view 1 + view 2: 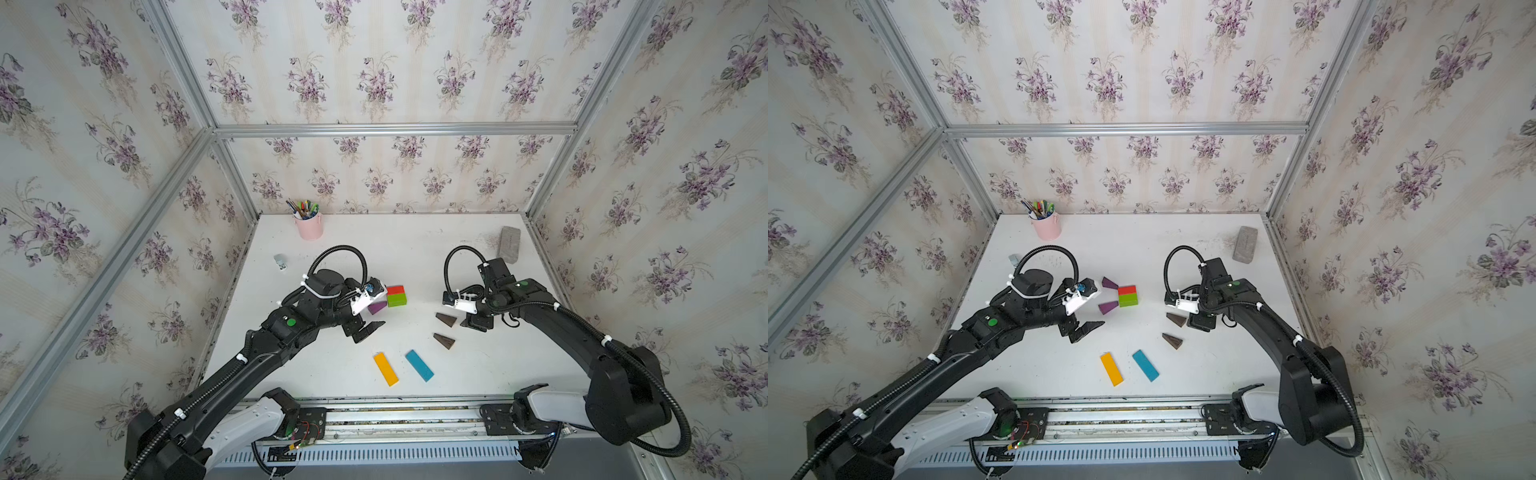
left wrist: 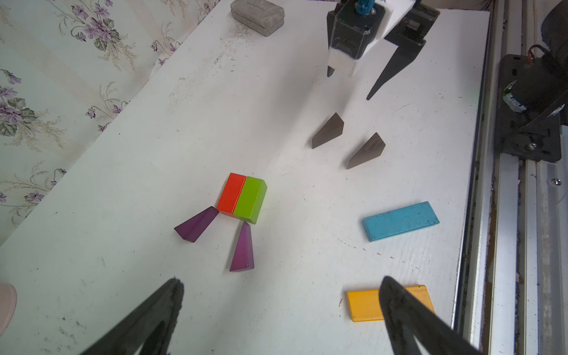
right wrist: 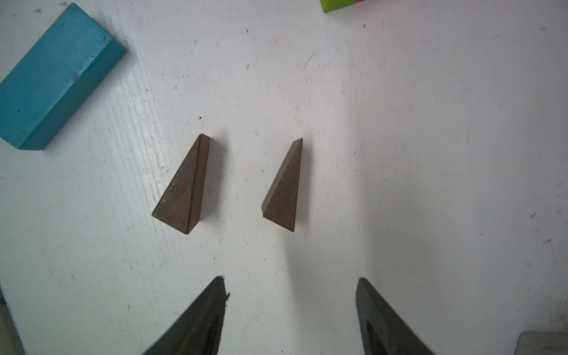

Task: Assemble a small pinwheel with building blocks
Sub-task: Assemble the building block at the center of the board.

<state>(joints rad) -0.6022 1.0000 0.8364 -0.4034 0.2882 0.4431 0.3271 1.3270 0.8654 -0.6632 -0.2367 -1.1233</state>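
Red brick (image 1: pixel 1127 290) and green brick (image 1: pixel 1128 300) lie flat, long sides touching, mid-frame in both top views. Upper purple wedge (image 1: pixel 1109 283) and lower purple wedge (image 1: pixel 1108 307) fan off their left side, tips at the bricks' corners.

Upper brown wedge (image 1: pixel 1176 319) and lower brown wedge (image 1: pixel 1172 340) sit right of centre, apart. Blue bar (image 1: pixel 1145 365) and yellow bar (image 1: pixel 1111 369) are at lower middle, slanted, not touching.

Left claw (image 2: pixel 281 285) is wide and empty, lower left of the purple wedges. Right claw (image 3: pixel 291 280) is partly spread and empty, just beside the upper brown wedge.

Pink pen cup (image 1: pixel 1045 226) stands at the upper left of the surface (image 1: pixel 1183 257); grey brick (image 1: pixel 1244 244) at its upper right.
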